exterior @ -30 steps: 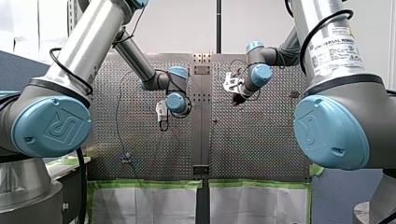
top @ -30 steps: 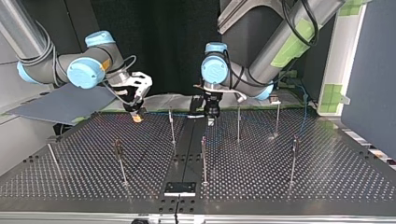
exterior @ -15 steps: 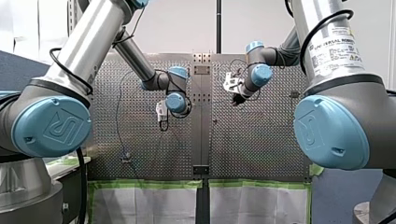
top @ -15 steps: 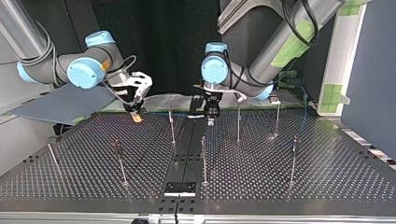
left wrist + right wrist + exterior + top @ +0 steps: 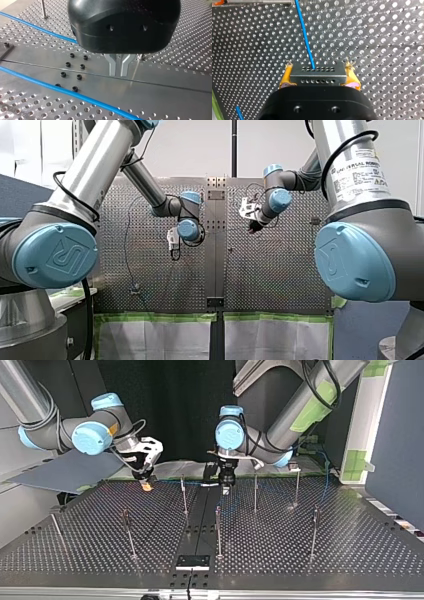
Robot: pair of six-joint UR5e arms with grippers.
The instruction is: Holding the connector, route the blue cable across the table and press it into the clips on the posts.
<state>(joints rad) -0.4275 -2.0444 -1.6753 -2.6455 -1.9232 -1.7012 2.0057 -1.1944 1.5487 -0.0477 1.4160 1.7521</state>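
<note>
With my right gripper [image 5: 318,75] clamped on the connector [image 5: 317,71] near the table's [image 5: 300,560] arm-side edge, pull the blue cable [image 5: 305,37] taut so my narrow, empty left gripper [image 5: 119,73] can press it into a post's [image 5: 184,494] clip

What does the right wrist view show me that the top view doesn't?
Only the right wrist view shows the grey connector clamped between my right pincer's yellow pads, with the blue cable leaving it. The top view shows the upright posts and my left pincer pointing down at the perforated table. Both show the table, the blue cable and my right pincer.
</note>
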